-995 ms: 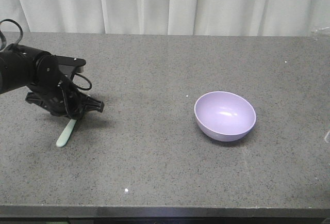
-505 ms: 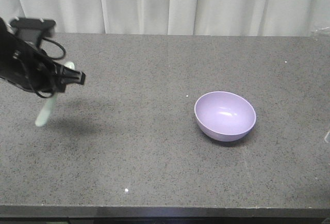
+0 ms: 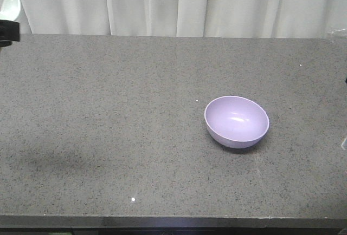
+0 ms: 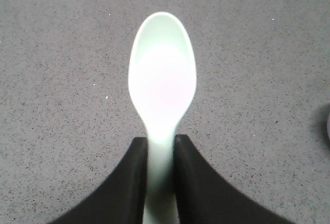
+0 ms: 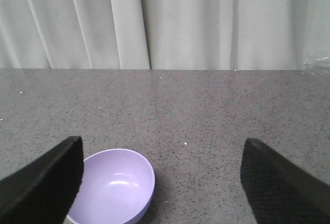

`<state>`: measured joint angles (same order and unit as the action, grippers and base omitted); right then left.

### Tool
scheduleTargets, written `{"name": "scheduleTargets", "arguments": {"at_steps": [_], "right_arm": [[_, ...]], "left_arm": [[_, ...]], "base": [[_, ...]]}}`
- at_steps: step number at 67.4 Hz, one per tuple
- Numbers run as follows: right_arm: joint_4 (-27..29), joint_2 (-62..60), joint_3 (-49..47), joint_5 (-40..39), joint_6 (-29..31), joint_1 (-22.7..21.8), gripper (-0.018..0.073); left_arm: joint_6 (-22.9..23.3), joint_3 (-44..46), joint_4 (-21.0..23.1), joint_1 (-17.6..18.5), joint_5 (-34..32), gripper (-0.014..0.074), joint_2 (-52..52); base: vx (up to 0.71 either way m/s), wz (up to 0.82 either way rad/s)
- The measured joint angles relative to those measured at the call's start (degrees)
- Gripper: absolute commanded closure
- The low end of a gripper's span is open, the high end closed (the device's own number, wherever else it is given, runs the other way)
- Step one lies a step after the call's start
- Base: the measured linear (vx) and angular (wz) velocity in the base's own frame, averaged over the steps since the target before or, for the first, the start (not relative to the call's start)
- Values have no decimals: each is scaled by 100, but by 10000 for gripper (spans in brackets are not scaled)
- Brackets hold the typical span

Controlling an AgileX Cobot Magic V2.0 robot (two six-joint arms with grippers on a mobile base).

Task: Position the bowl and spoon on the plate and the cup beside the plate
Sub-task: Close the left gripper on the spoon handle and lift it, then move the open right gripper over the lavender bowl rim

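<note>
- Exterior front view: round, deep lavender-purple plastic-looking bowl (image 3: 236,121) upright on the grey speckled tabletop (image 3: 119,137), right of centre, with nothing inside. Small pale mint-green one-piece spoon (image 3: 10,5) raised at the far left edge of the frame, well apart from the bowl. No plate or cup in view.
- Left wrist view: left gripper (image 4: 161,149) clamped on the spoon (image 4: 162,74) at its handle, black fingers (image 4: 131,182) pressed against both sides. Scoop pointing forward, hollow side up, empty, clear of the tabletop.
- Right wrist view: right gripper (image 5: 162,149) spread wide, holding nothing, hovering near the bowl (image 5: 116,185). Bowl interior bare.
- Step in hand, as judged: carry the lifted spoon to its place. Keep the clamp firm and the scoop level. Confirm the plate's location before release, as no view shows it. Lower close to the surface before opening, to prevent bounce.
</note>
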<state>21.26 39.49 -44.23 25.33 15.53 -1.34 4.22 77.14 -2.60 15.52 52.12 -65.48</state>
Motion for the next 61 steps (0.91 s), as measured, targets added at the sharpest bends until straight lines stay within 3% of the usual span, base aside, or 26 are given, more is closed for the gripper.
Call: {"name": "scheduleTargets", "arguments": {"at_steps": [17,30,45,61], "right_arm": [[67,1519,-1884,1663,69,0,-33],[192,3274,-3118,2433,247,0,-33],[296,4853,-3442,2625,346,0,-33],[454,5711,-3442,2586,507,0,-33]], "left_arm": [[4,0,0,0,85,603,112],[4,0,0,0,85,603,113],[4,0,0,0,85,603,113],[4,0,0,0,136,603,113]], "base": [[0,0],[0,0],[0,0],[0,0]]}}
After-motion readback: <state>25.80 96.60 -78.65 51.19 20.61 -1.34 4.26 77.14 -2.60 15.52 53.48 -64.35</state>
